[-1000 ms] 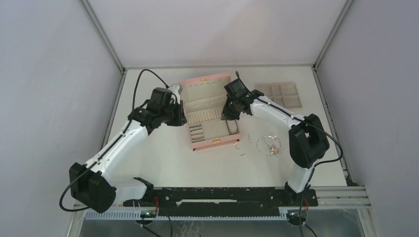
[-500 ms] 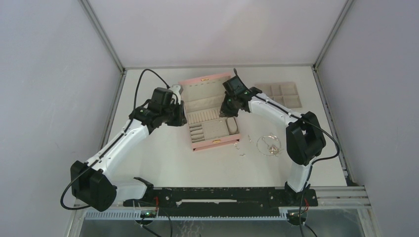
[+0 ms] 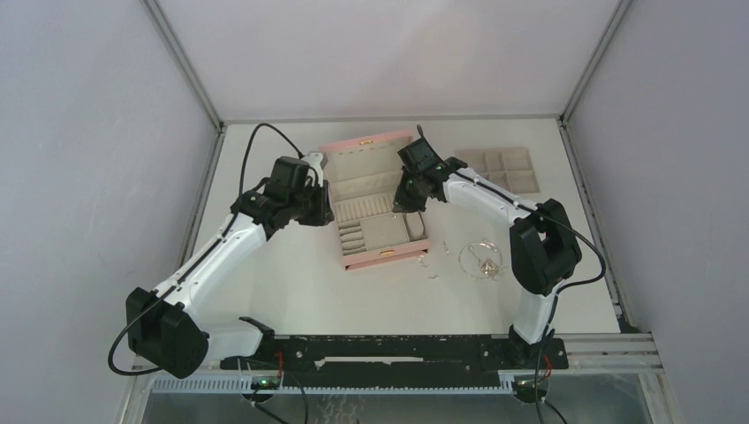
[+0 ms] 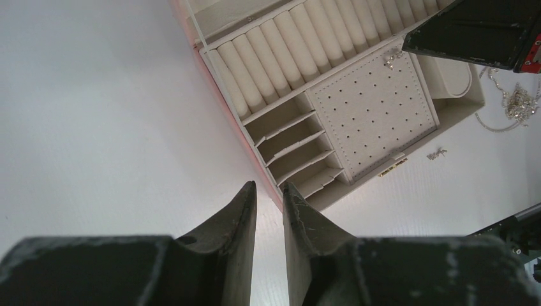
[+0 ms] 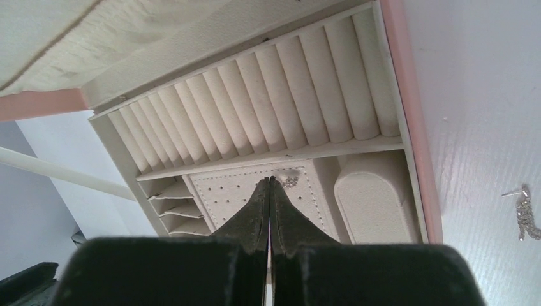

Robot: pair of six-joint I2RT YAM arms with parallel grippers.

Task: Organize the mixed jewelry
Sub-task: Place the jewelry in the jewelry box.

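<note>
The right claw (image 5: 268,182) is pressed together at lower centre, over the dotted panel (image 5: 223,191) of the pink box (image 5: 408,108), with a tiny silver earring (image 5: 292,180) just beside its tips. The left claw (image 4: 269,191) is slightly spread around nothing by the box's left edge. The necklace (image 3: 481,259) lies right of the box.

Necklace (image 4: 514,103) cut by right edge (left wrist view), loose bits (image 3: 433,276) too tiny to identify (top view)
</note>
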